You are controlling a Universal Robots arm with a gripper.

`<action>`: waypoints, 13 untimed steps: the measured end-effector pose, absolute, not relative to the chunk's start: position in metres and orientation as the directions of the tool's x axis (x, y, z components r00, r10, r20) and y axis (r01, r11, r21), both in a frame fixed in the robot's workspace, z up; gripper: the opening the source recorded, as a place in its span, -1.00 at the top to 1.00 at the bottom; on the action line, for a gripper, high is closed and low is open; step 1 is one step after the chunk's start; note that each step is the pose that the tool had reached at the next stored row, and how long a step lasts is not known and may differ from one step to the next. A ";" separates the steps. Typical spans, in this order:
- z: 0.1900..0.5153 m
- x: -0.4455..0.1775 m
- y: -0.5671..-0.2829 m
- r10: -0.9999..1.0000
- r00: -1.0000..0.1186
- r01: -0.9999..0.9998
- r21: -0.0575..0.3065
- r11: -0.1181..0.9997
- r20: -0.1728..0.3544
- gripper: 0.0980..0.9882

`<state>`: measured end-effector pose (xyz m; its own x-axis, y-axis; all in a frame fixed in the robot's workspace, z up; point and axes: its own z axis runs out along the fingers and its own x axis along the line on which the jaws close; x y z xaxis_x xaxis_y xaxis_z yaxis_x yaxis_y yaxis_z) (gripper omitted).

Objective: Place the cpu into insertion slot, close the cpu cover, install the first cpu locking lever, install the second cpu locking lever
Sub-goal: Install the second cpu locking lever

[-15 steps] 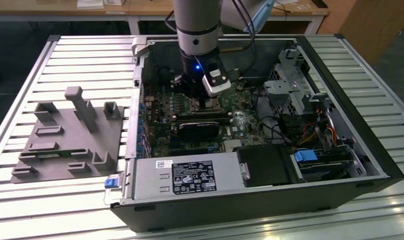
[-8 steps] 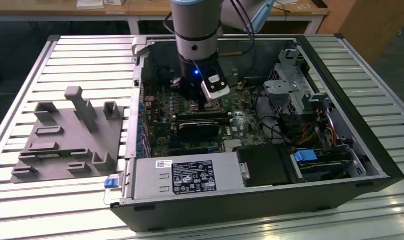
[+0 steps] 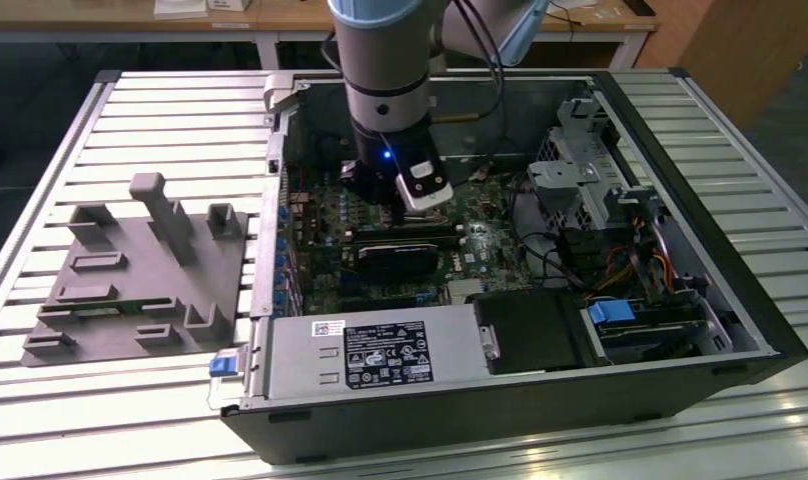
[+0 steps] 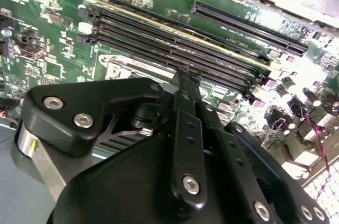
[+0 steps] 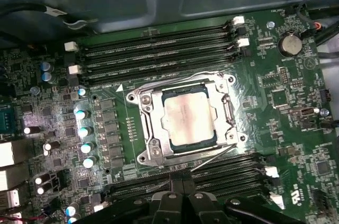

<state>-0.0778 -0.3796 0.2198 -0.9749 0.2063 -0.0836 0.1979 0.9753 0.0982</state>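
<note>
1. In the exterior view, the grey robot arm [image 3: 384,70] reaches down from the top centre of the frame into the open black computer case [image 3: 511,400], over the green motherboard [image 3: 491,245].
2. The black gripper [image 4: 185,78] has its tips pressed together near the long black memory slots [image 4: 175,44], pinching nothing that shows.
3. In the first wrist view, the square silver-tan cpu [image 5: 188,121] lies flat in the metal-rimmed insertion slot [image 5: 229,114] at the frame's centre.
4. The thin silvery cpu cover [image 5: 159,131] lies closed, framing the chip.
5. A thin wire locking lever [image 5: 214,159] slants along the socket's lower edge.
</note>
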 end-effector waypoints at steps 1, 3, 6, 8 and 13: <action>0.219 -0.079 -0.381 0.207 -0.975 0.198 0.105 0.975 -0.082 0.99; 0.219 -0.081 -0.383 0.208 -0.975 0.198 0.122 0.973 -0.079 0.99; 0.217 -0.083 -0.388 0.210 -0.975 0.198 0.148 0.969 -0.073 0.99; 0.217 -0.083 -0.391 0.212 -0.975 0.198 0.166 0.966 -0.069 0.99; 0.215 -0.084 -0.399 0.215 -0.975 0.198 0.210 0.957 -0.059 0.99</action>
